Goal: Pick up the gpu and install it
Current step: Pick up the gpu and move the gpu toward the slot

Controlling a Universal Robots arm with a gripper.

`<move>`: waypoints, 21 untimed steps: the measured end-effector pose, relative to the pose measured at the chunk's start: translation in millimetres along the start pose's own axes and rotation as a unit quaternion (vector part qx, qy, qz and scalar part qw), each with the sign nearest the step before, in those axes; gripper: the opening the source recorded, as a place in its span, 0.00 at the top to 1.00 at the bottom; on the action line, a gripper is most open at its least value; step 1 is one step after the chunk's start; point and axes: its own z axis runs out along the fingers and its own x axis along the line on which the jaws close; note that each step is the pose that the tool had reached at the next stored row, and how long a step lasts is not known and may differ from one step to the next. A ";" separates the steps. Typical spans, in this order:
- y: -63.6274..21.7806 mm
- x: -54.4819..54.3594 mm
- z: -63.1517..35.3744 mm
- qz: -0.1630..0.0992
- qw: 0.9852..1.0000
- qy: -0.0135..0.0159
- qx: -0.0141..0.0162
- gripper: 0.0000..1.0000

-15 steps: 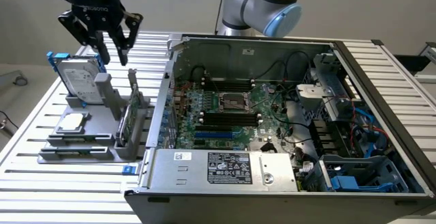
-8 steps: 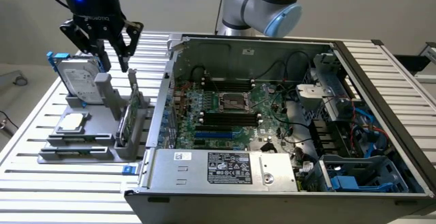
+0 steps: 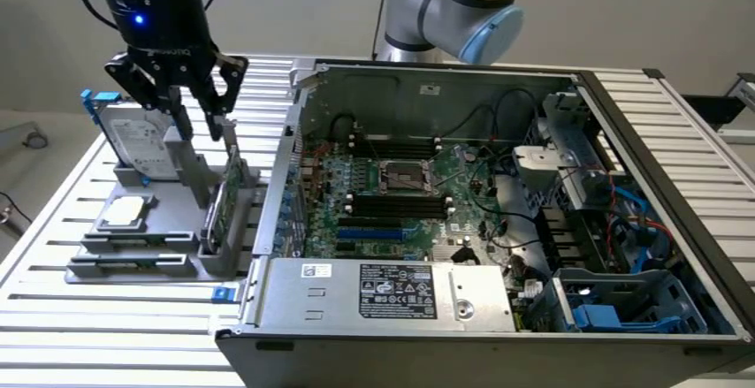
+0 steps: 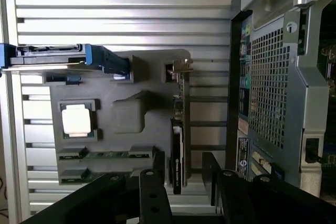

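Above the grey holder (image 3: 141,247) on the slatted table (image 3: 71,317), I am hovering with my gripper (image 3: 201,127) partly open and gripping nothing. Just below me the gpu (image 4: 178,135) is standing on edge in its slot, on the side of the holder nearest the open computer case (image 3: 472,353). My fingers (image 4: 152,198) are flanking the card, near it but not clamping it. Beside it the hard drive (image 3: 136,140) and the processor chip (image 3: 127,211) are sitting in their own places. By my judgement the job is barely beginning: the card is not yet lifted, and carrying it to the motherboard (image 3: 401,202) and seating it are all waiting.
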 end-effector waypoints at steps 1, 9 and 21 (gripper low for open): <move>-1.6 0.0 2.0 -0.002 1.000 0.000 0.000 0.58; -13.5 -0.1 16.8 -0.014 1.000 0.002 0.000 0.58; -17.9 2.0 38.6 -0.023 1.000 0.002 0.000 0.58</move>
